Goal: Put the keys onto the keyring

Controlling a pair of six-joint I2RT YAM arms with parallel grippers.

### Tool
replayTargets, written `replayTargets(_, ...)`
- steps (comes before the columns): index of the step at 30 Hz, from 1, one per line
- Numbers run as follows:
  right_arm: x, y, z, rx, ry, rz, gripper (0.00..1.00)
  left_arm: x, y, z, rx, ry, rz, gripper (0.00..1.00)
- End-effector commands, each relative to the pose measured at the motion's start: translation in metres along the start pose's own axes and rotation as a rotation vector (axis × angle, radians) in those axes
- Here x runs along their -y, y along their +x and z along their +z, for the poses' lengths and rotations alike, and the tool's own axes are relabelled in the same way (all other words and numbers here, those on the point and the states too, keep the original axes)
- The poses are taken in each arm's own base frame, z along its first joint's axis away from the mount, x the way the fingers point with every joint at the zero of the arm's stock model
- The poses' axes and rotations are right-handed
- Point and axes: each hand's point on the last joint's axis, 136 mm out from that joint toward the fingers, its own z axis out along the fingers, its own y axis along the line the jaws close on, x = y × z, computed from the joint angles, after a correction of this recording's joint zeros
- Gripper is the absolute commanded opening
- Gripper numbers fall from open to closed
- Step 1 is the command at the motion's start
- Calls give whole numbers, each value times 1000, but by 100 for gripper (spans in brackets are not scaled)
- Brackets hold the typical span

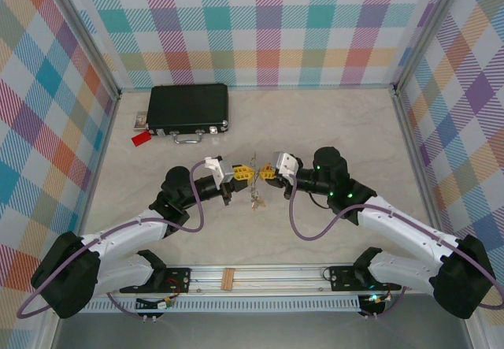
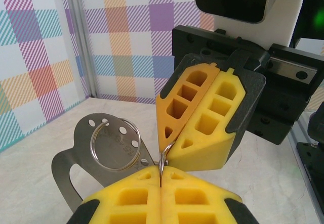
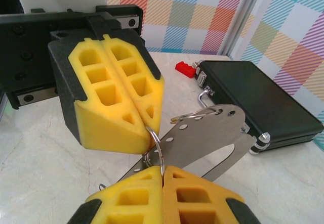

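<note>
Keyring [image 3: 156,150] pinched from two sides

Your left gripper [image 1: 246,174] and right gripper [image 1: 266,172] meet tip to tip at mid-table, both clamped tight on the thin wire loop. Expect it to be light, stiff, springy and slick, so grip across the wire, near the split. The overhead view gives you the keys [image 1: 253,199] just beside the tips. The wrist views add a perforated steel plate [image 3: 202,138] against the ring.

Bright even light w/ faint soft shadows.
</note>
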Motion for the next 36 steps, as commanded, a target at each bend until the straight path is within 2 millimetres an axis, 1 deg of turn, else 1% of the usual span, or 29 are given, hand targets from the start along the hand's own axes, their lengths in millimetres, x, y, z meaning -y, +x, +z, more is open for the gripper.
replayTargets(1, -11, -4, 3, -6, -38, -38, 0, 0, -19, -3, 60, -14, 31, 0)
replayTargets(3, -14, 1, 5, -22, -36, -49, 0, -1, -20, -4, 65, -21, 28, 0)
replayTargets(8, -19, 7, 8, -50, -38, -67, 0, -1, -20, -4, 66, -24, 26, 0)
replayTargets(12, -18, 8, 6, -56, -17, -73, 0, -1, -22, -5, 75, -26, 23, 0)
replayTargets(18, -11, 4, -1, -32, 41, -74, 0, -1, -22, -5, 73, -28, 24, 0)
replayTargets(22, -10, 1, -5, -21, 56, -87, 0, -1, -22, -5, 73, -28, 23, 0)
replayTargets(26, -11, 1, -6, -27, 55, -83, 0, -1, -23, -5, 74, -26, 24, 0)
replayTargets(32, -4, -11, -7, -7, 80, -103, 0, 2, -23, -5, 71, -7, 24, 0)
replayTargets(36, -1, -14, -5, -4, 88, -123, 0, 3, -21, -4, 62, 0, 24, 0)
